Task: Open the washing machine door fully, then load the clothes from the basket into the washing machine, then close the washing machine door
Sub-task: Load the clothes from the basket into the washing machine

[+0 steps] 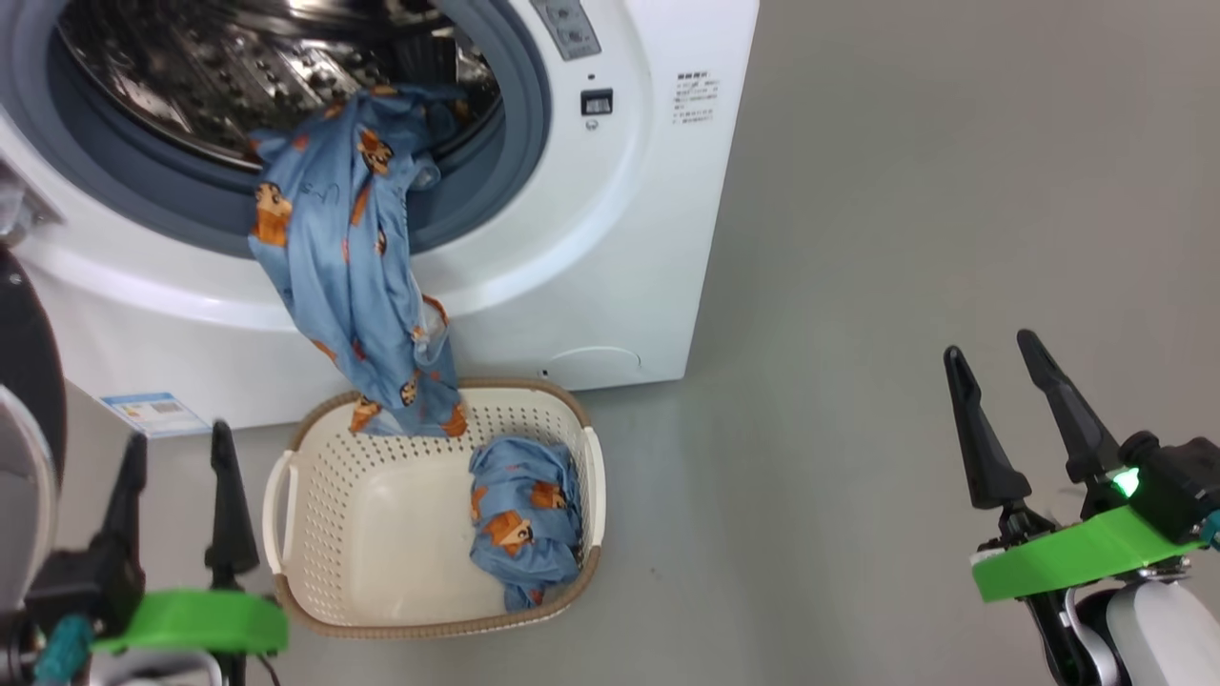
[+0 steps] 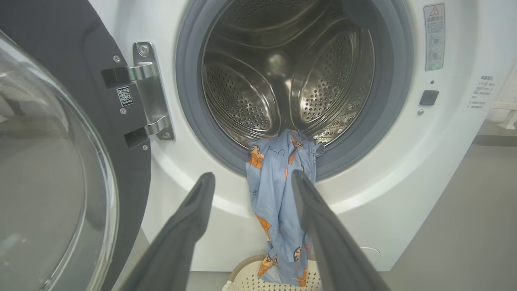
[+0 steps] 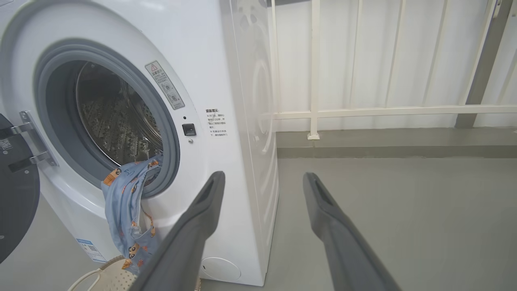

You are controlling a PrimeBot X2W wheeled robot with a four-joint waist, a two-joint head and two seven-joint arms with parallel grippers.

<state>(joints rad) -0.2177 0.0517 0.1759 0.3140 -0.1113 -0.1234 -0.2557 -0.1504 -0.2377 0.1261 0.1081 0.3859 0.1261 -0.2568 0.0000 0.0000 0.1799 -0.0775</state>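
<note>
Load unfinished.
We find clothes [image 1: 343, 248] trailing from washing machine [image 1: 648, 238] into basket [image 1: 381, 534]; left end effector [image 1: 179, 433], right end effector [image 1: 989, 345] spread, empty.

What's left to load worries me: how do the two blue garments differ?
The draped garment hangs from the drum, its end reaching the basket; the bundle lies in the basket. The draped garment is stretched out; the bundle is balled up. Both are blue with orange animals.
</note>
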